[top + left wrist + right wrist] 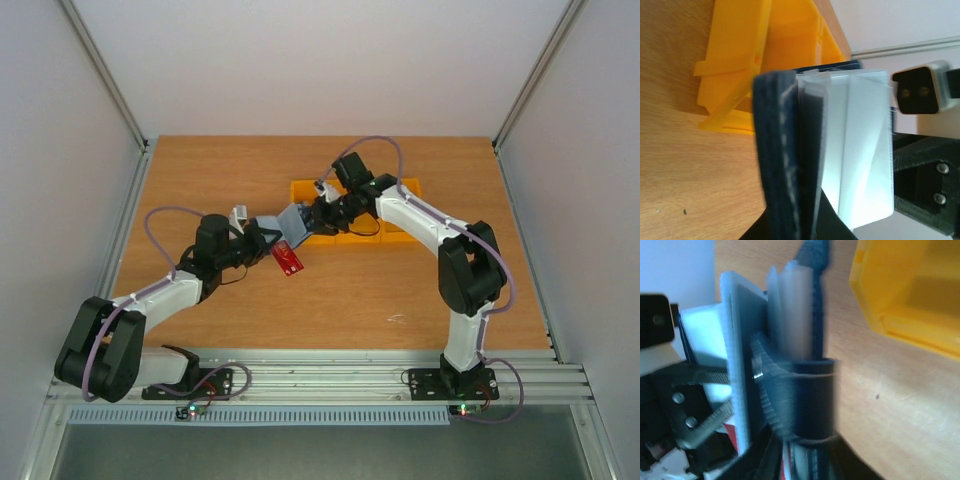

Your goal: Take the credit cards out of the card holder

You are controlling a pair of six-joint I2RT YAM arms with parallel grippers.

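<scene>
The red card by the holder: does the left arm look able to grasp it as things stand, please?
Probably not at once. The red card sits close to the left gripper, but that gripper seems shut on the card holder, which the right gripper also clamps; it must release first.

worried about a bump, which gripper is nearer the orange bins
Right. The right gripper sits at the left end of the orange bins, holding the card holder. The left gripper holds its other side, farther left, away from the bins.
</scene>
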